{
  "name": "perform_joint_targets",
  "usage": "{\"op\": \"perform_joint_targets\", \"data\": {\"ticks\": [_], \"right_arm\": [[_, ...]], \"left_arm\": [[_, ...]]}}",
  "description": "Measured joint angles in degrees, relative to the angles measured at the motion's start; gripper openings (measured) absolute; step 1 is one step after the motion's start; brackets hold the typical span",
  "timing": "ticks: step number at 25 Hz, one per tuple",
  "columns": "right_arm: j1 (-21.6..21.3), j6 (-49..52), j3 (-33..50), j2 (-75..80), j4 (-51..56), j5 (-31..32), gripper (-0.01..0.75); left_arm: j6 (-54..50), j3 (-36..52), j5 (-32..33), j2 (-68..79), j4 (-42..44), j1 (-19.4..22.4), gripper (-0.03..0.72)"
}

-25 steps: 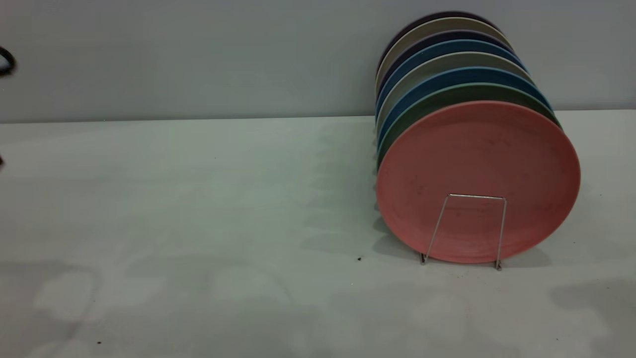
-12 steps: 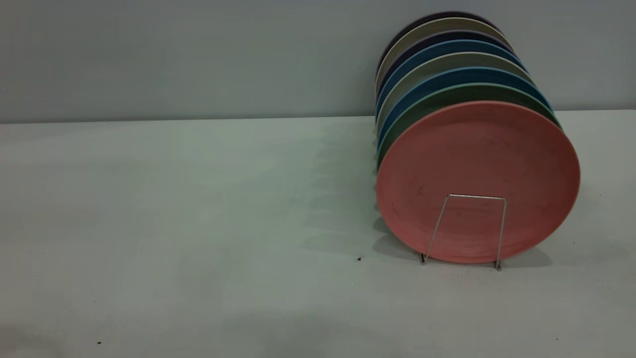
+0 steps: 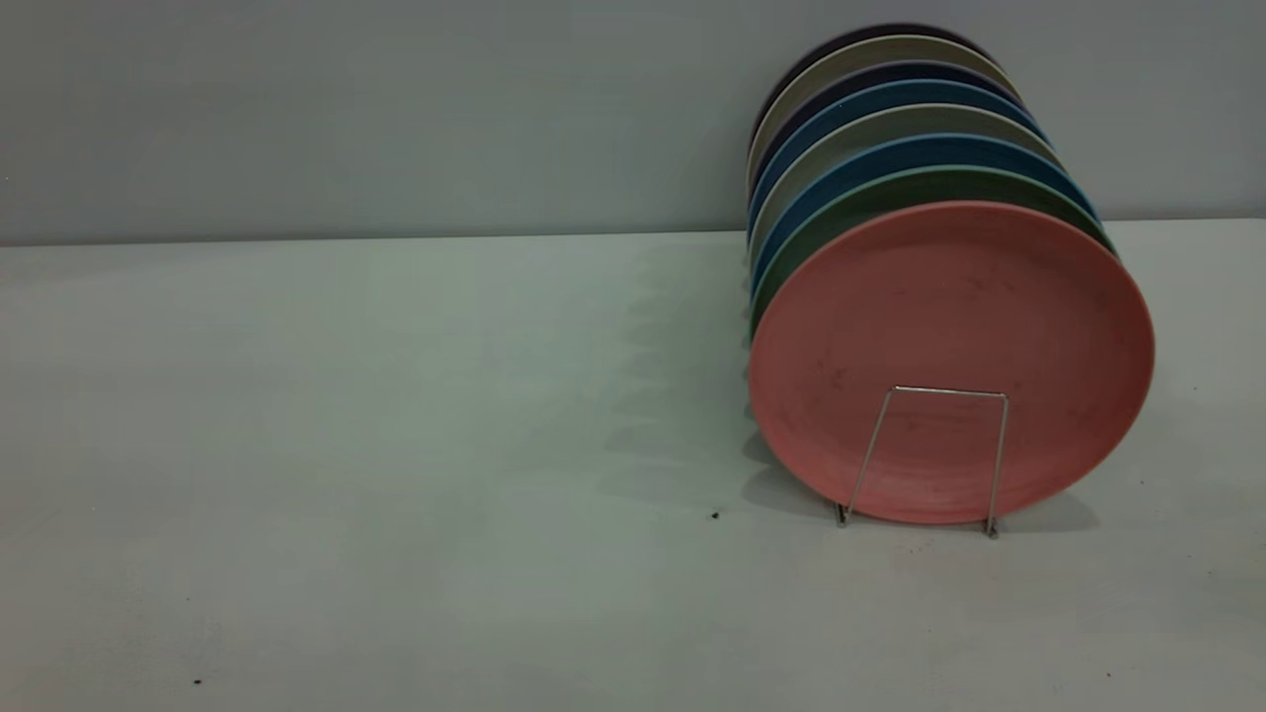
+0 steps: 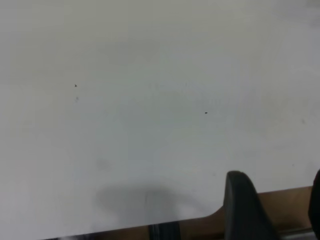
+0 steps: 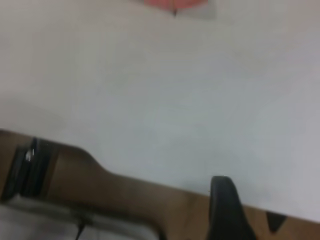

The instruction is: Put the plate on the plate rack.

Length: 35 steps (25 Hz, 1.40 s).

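Note:
The salmon-pink plate (image 3: 949, 326) stands upright on edge at the front of a row of plates, on the right side of the table. It sits behind the front loop of the silver wire plate rack (image 3: 935, 455). No gripper touches it, and neither arm shows in the exterior view. In the left wrist view my left gripper (image 4: 277, 200) is open and holds nothing, hanging over the table's brown edge. My right gripper (image 5: 272, 210) is also back at the table edge, open and holding nothing. A sliver of the pink plate (image 5: 175, 3) shows far off in that view.
Behind the pink one, a green plate (image 3: 925, 188) and several blue, beige and dark plates (image 3: 890, 99) fill the rack toward the back wall. The pale table (image 3: 396, 445) stretches to the left of the rack with a few dark specks.
A dark part of the left arm at the exterior view's left edge has left the picture, and the arm shadows on the front of the table are gone. The plates have not moved.

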Motion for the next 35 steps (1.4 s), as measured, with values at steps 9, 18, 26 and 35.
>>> {"op": "perform_joint_targets", "data": {"ticks": [9,18,26,35], "right_arm": [[0.00,0.00,4.69,-18.29,-0.24,1.39,0.471],[0.00,-0.13,11.42,-23.66,-0.90,-3.83,0.471],[0.00,-2.19,12.08,-23.66,-3.09,-3.91,0.471],[0.00,-2.37,12.08,-27.48,-3.26,-3.91,0.471]], "left_arm": [[-1.13,10.57,1.37,-15.81,-0.18,0.00,0.356],[-2.45,17.29,1.37,-29.85,0.46,0.00,0.356],[-2.64,17.73,1.37,-33.62,0.93,0.00,0.356],[-2.64,19.44,0.21,-33.62,1.16,-0.11,0.356]]}}
